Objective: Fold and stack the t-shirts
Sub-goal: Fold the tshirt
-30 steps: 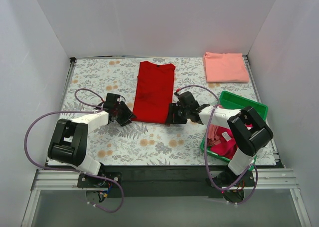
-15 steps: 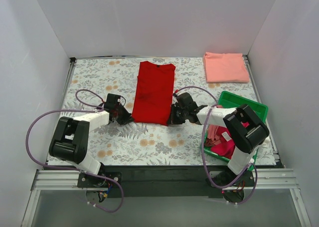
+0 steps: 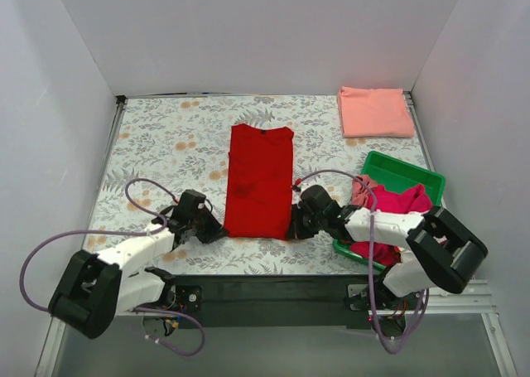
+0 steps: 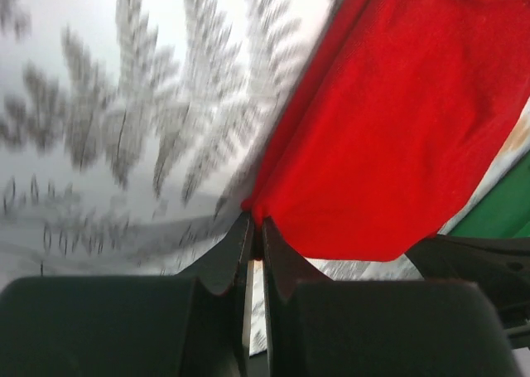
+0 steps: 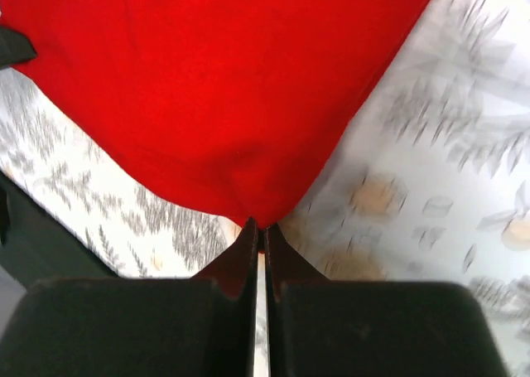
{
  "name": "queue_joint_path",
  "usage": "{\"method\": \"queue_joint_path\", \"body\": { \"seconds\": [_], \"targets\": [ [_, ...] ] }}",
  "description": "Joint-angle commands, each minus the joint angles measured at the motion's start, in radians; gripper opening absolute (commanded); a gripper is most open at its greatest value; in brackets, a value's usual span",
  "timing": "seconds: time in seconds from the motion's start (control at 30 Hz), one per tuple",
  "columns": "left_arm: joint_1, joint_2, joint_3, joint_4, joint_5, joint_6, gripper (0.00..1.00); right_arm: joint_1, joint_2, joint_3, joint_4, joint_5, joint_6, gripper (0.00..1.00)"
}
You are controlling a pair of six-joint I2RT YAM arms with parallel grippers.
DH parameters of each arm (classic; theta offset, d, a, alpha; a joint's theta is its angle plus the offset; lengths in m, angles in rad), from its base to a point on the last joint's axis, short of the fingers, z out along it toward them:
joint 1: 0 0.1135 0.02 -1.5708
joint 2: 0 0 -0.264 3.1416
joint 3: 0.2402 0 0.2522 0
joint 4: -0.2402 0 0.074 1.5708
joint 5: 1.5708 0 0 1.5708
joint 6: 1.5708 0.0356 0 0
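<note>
The left claw (image 3: 219, 233) and right claw (image 3: 291, 232) each pinched a lower corner of the red shirt (image 3: 259, 178), which stretched up-frame from both.

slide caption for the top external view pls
The left hand and right hand each pinch a near corner of the red t-shirt on the floral cover; salmon-pink t-shirt folded far right.

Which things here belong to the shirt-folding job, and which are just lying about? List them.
Job: red t-shirt, near corners pinched by left fingers and right fingers; folded salmon-pink t-shirt; crumpled magenta shirts.
Lying about: green bin; floral table cover.
</note>
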Motion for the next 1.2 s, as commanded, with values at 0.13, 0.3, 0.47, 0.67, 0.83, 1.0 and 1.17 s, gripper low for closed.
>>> {"method": "queue_joint_path", "body": {
  "seconds": [0.13,0.3,0.47,0.67,0.83,1.0,1.17],
  "targets": [
    [-0.083,-0.339,-0.105,-0.279,-0.024,-0.09,0.0,0.154,-0.217,-0.13,-0.175,0.138,0.107,0.01],
    [-0.1,-0.503,-0.112,-0.328,-0.013,-0.113,0.0,0.237,-0.283,-0.139,-0.203,0.178,0.151,0.01],
    [-0.103,-0.491,-0.039,-0.357,-0.033,-0.083,0.0,0.251,-0.311,-0.069,-0.278,0.259,0.12,0.01],
    [-0.103,-0.451,0.099,-0.354,-0.131,-0.05,0.0,0.242,-0.323,0.054,-0.382,0.405,0.06,0.01],
    [-0.103,-0.371,0.191,-0.293,-0.231,-0.041,0.0,0.191,-0.32,0.143,-0.396,0.431,-0.022,0.01],
    [-0.102,-0.209,0.363,-0.337,-0.382,-0.024,0.0,0.043,-0.303,0.236,-0.393,0.347,-0.139,0.01],
    [-0.1,-0.086,0.463,-0.344,-0.416,0.0,0.0,-0.028,-0.265,0.308,-0.39,0.26,-0.227,0.01]
  ]
}}
